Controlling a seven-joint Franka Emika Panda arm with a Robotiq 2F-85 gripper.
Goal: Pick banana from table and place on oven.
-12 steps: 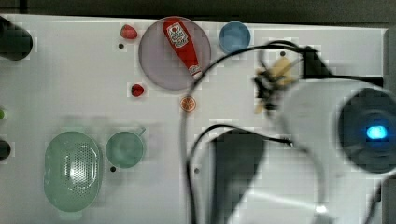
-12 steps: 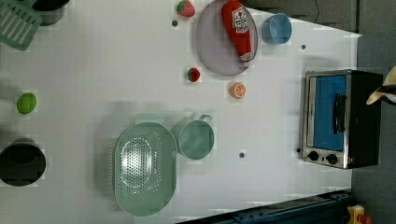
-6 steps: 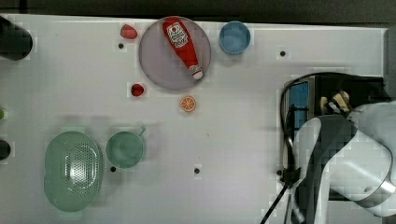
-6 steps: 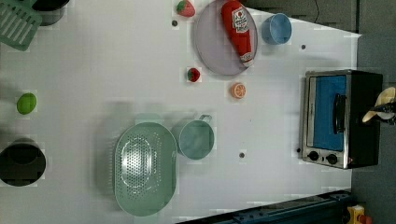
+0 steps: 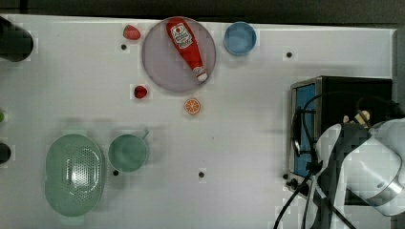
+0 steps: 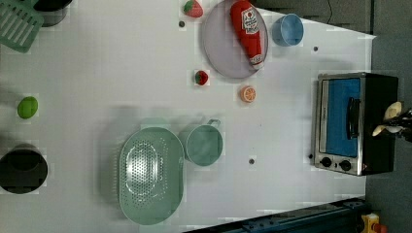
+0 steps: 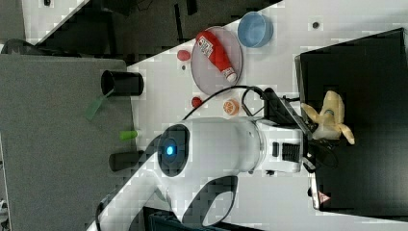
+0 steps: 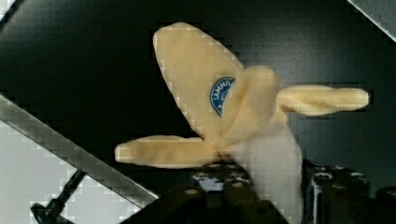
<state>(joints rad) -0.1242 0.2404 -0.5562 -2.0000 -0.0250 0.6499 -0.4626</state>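
The pale yellow banana [image 7: 329,118] lies roughly level over the flat black top of the oven [image 7: 365,72], its white peeled end between my gripper [image 7: 315,130] fingers. In the wrist view the banana [image 8: 224,107] fans out in front of the dark oven top [image 8: 93,70], and the jaws are opening at its lower end. From the top view, the banana [image 5: 361,117] peeks out above my white arm over the oven [image 5: 353,93]. The left view has the banana [image 6: 391,116] at the oven's [image 6: 379,145] right edge, over its black top.
On the table [image 5: 239,143] are a grey plate [image 5: 162,71] with a ketchup bottle [image 5: 185,45], a blue bowl [image 5: 240,38], an orange slice [image 5: 192,106], two strawberries, a green cup [image 5: 126,152] and a green colander [image 5: 74,174]. My arm's cables hang beside the oven door.
My arm has swung across to the top view's right and carried the banana from above the table to over the oven's top. The other things lie as before.
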